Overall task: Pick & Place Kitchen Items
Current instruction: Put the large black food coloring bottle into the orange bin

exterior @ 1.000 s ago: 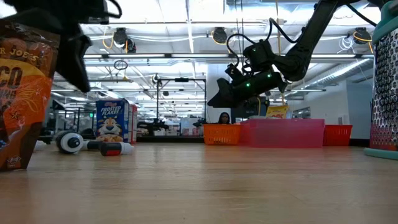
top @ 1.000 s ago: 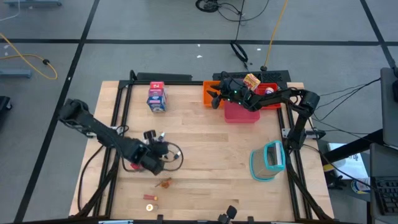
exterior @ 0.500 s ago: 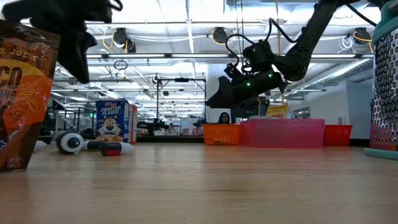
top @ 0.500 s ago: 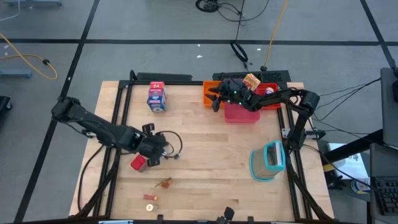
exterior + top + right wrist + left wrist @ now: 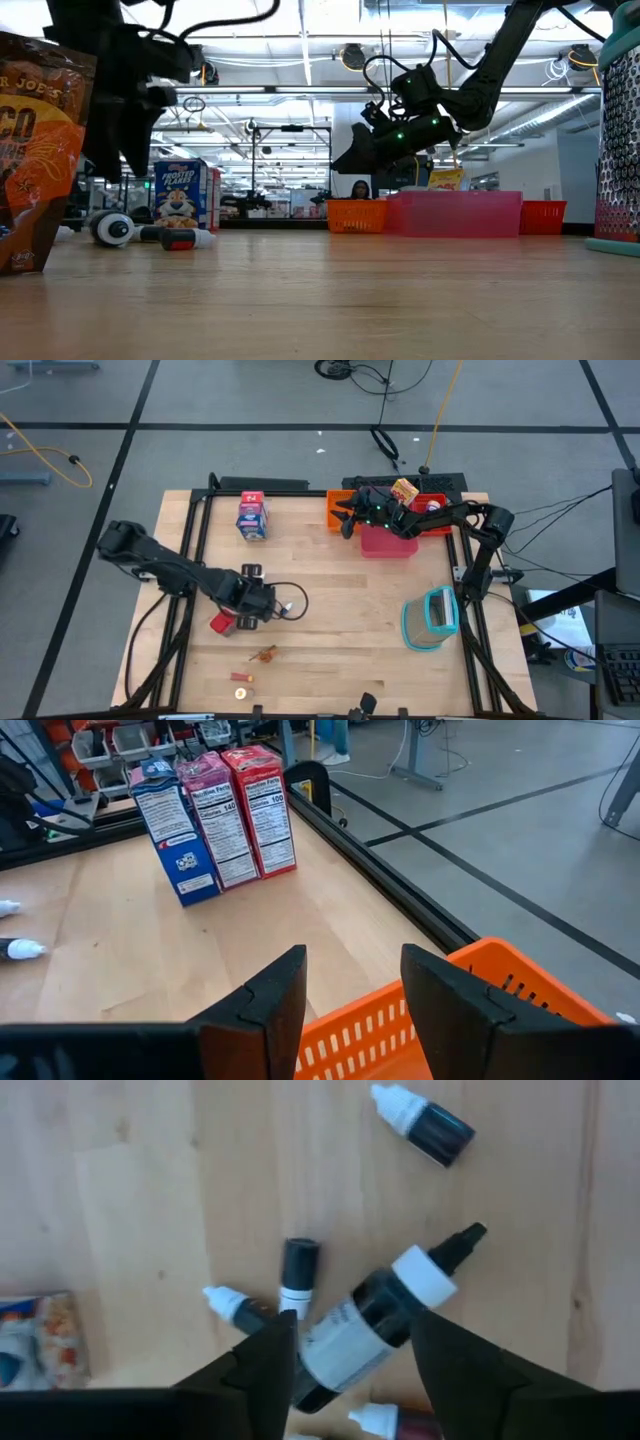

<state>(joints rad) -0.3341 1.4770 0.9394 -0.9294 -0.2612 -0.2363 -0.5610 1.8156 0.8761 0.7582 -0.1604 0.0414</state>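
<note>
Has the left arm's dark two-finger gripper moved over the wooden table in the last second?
Only a little. In the high view the left gripper has stayed in about the same spot, with the small red carton beside it, and its fingers now stand open.

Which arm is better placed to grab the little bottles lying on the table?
Left, probably. The left gripper hangs open right above the bottles, while the right gripper is across the table over the orange tray.
</note>
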